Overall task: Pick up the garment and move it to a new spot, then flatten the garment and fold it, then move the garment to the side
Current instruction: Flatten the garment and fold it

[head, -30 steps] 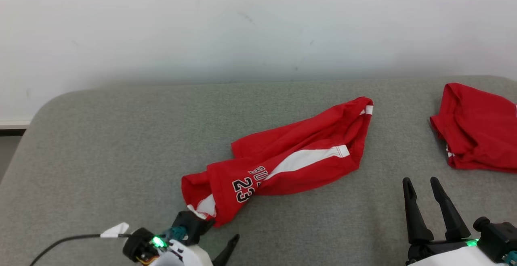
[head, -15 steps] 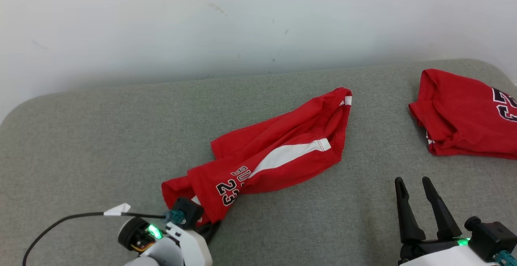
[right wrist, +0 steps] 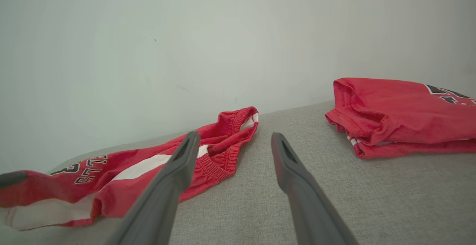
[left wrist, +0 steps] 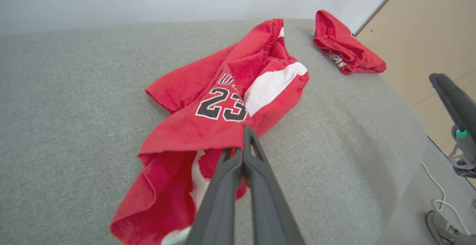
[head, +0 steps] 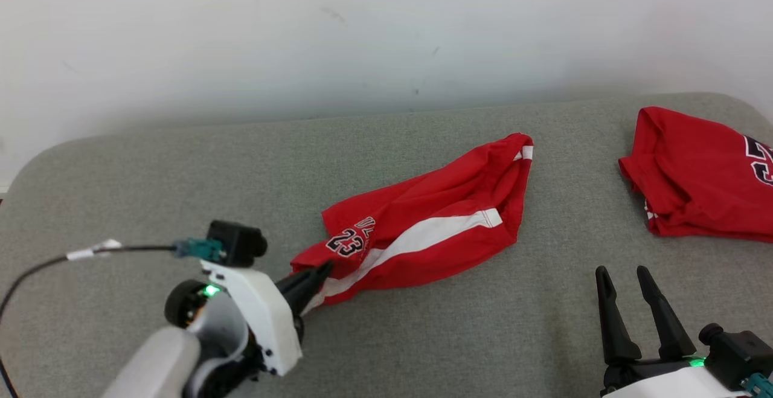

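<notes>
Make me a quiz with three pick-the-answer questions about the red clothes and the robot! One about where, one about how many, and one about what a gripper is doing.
1. Where does the folded red garment lie?
A. at the right end of the grey cushion
B. on the floor
C. on a chair

2. How many red garments are there?
A. one
B. two
C. four

3. What is the left gripper doing?
A. pinching the near edge of the red shorts
B. hanging wide open in the air
C. holding a cup

Answers:
1 A, in the head view it sits far right on the cushion.
2 B, there are the shorts and the folded garment.
3 A, in the left wrist view its fingers meet with red cloth between them.
</notes>
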Robot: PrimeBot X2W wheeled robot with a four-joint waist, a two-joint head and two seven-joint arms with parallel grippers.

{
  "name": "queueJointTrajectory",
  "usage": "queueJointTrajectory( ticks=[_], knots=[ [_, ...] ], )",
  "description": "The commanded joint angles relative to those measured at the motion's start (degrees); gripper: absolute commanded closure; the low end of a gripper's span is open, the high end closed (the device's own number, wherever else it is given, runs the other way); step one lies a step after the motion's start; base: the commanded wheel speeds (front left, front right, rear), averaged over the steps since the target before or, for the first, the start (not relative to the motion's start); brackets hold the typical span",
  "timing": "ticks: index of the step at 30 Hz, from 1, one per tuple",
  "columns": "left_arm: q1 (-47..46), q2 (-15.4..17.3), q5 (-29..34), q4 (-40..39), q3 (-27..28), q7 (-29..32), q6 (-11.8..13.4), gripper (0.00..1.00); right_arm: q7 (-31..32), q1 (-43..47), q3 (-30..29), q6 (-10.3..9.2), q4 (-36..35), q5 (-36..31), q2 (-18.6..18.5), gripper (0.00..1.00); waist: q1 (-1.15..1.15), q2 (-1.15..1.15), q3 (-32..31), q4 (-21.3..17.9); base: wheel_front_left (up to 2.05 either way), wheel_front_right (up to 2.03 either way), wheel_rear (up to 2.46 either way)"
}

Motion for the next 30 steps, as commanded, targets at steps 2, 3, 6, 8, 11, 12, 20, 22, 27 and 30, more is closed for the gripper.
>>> queueJointTrajectory(
  ticks=[2, 3, 6, 8, 11, 12, 20, 22, 27, 30],
  knots=[
    [-1.8, 2.3, -5.6, -0.7, 2.0, 4.1, 0.1, 1.0, 0.2, -0.6, -0.3, 0.01, -0.2, -0.6, -0.2, 0.0, 0.0, 0.0, 0.5, 0.0, 0.0, 0.0, 0.0],
    [-2.7, 3.1, -8.7, -0.6, 3.3, 6.1, 0.1, 1.0, 0.4, -0.7, -0.3, 0.01, -0.2, -0.6, -0.2, 0.0, 0.0, 0.0, 0.8, 0.0, 0.0, 0.0, 0.0],
    [-5.7, 5.8, -15.6, 2.8, 7.5, 11.2, 0.1, 1.0, 0.9, -1.4, 0.1, 0.01, -0.4, -0.8, -0.2, 0.0, 0.0, 0.0, 1.9, -0.5, 0.0, 0.0, 0.0],
    [-7.6, 7.5, -17.8, 6.9, 9.2, 13.7, 0.1, 1.0, 1.1, -1.8, 0.4, 0.01, -0.3, -1.0, -0.2, 0.0, 0.0, 0.0, 2.6, -1.1, 0.0, 0.0, 0.0],
    [-10.2, 8.4, -20.6, 12.8, 11.3, 15.8, 0.3, 1.0, 1.6, -2.4, 0.9, 0.01, -0.2, -1.1, -0.2, 0.0, 0.0, 0.0, 3.5, -2.2, 0.0, 0.0, 0.0],
    [-10.8, 9.0, -20.9, 14.7, 11.6, 16.3, 0.3, 1.0, 1.6, -2.6, 0.9, 0.01, -0.1, -1.1, -0.2, 0.0, 0.0, 0.0, 3.8, -2.6, 0.0, 0.0, 0.0],
    [-13.9, 8.7, -20.8, 26.6, 11.5, 13.4, 0.1, 0.69, 1.8, -3.4, 1.6, 0.01, 0.2, -1.1, -0.2, 0.0, 0.0, 0.0, 4.9, -4.4, 0.0, 0.0, 0.0],
    [-14.5, 8.3, -20.8, 28.1, 11.3, 11.4, 0.0, 0.0, 2.0, -3.5, 1.7, 0.01, 0.3, -1.2, -0.1, 0.0, 0.0, 0.0, 4.7, -4.4, 0.0, 0.0, 0.0],
    [-14.9, 9.0, -21.2, 27.6, 8.3, 8.6, 0.0, 0.0, 2.2, -3.1, 1.7, 0.01, 0.4, -1.2, -0.4, 0.0, 0.0, 0.0, 3.2, -3.1, 0.0, 0.0, 0.0],
    [-14.4, 11.0, -19.3, 24.8, 5.4, 5.0, 0.0, 0.0, 2.2, -2.3, 1.6, 0.01, 0.5, -1.1, -0.5, 0.0, 0.0, 0.0, 1.7, -2.0, 0.0, 0.0, 0.0]
  ],
)
